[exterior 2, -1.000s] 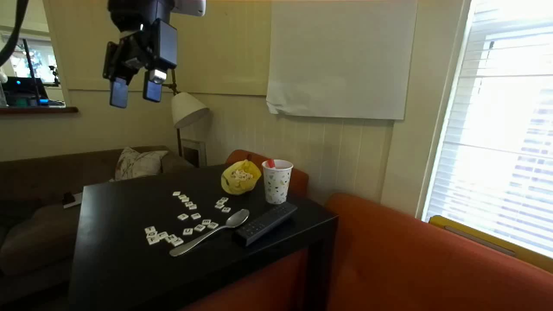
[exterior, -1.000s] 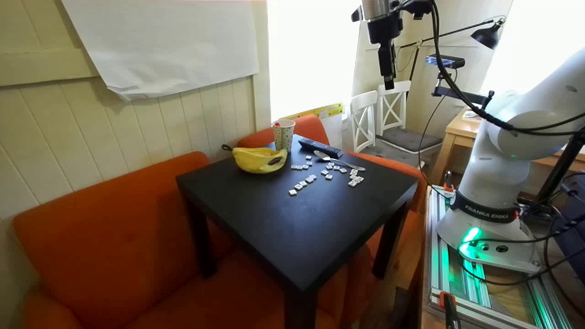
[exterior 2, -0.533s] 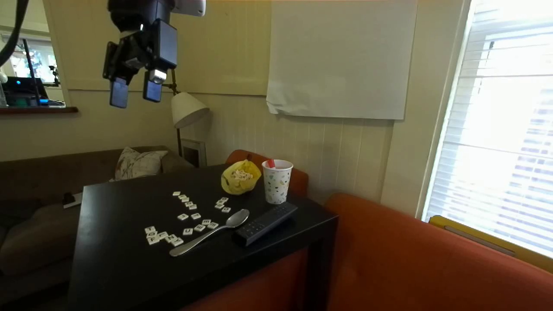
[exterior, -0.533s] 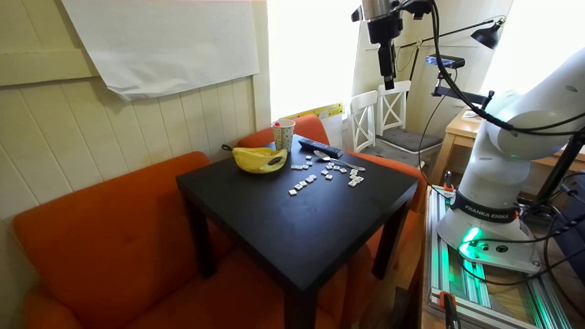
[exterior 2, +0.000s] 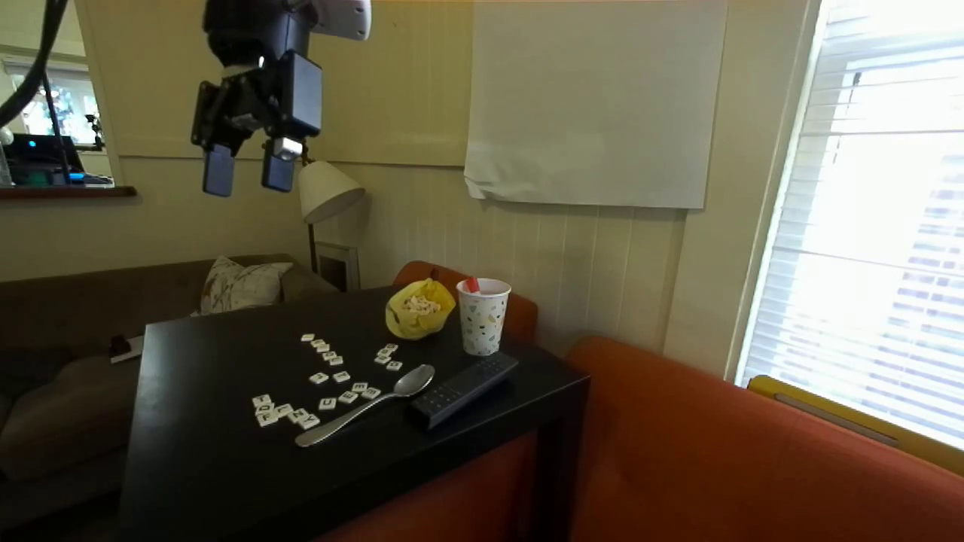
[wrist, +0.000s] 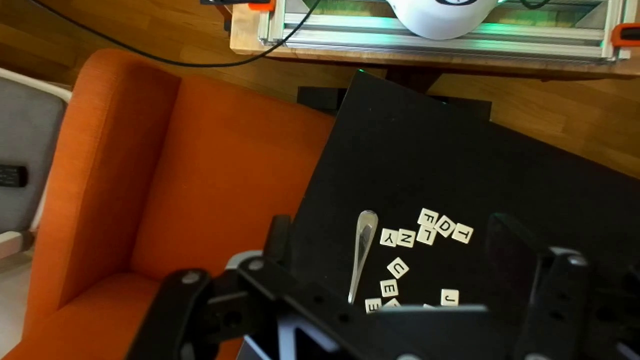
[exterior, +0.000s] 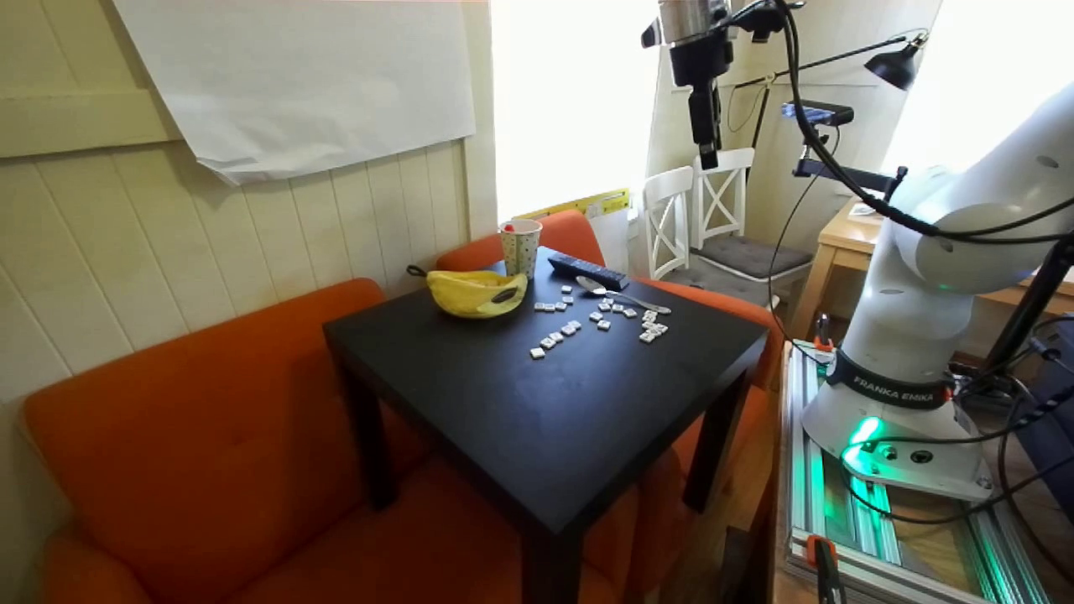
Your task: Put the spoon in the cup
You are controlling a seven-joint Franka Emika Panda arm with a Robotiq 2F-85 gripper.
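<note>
Silver metal spoon (wrist: 362, 247) seen flat on black table (exterior: 495, 394), rounded end just beside black remote control (exterior 2: 463, 390), handle alongside white square letter tiles (wrist: 398, 268). Black two-fingered pincer (exterior 2: 248, 181) spread, nothing held, well above table. Step judged as approach to spoon. Handle framed between fingertips (wrist: 278, 237) in wrist view, off-centre; pincer best centred over it, jaws set across it, gap narrowed so tiles are spared. Thin metal best pinched low, without table being pressed. For placing, tilt toward upright probably required above white speckled cup (exterior 2: 483, 320), small red item (exterior 2: 473, 284) at rim to be avoided.
</note>
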